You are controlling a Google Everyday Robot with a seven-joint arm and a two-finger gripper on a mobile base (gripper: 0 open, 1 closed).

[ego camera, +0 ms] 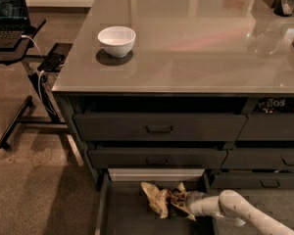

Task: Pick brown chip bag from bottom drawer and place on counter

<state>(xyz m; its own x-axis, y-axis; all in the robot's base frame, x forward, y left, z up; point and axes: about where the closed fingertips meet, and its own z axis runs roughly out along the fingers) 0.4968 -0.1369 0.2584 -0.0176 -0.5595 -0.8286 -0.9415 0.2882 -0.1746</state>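
Observation:
The brown chip bag [159, 199], crumpled cream-yellow with a dark brown panel, is in the open bottom drawer [122, 215] near its back. My gripper [182, 203] reaches in from the right on a white arm [237, 212]. It is at the bag's right end and shut on it. The bag hides the fingertips. The glossy grey counter [196, 38] lies above the drawer stack.
A white bowl [116, 39] stands on the counter's left part. Two handled drawers [159, 128] are shut above the open one. A dark packet [272, 104] sits in a slot at right. A laptop stand [12, 43] with cables is at left.

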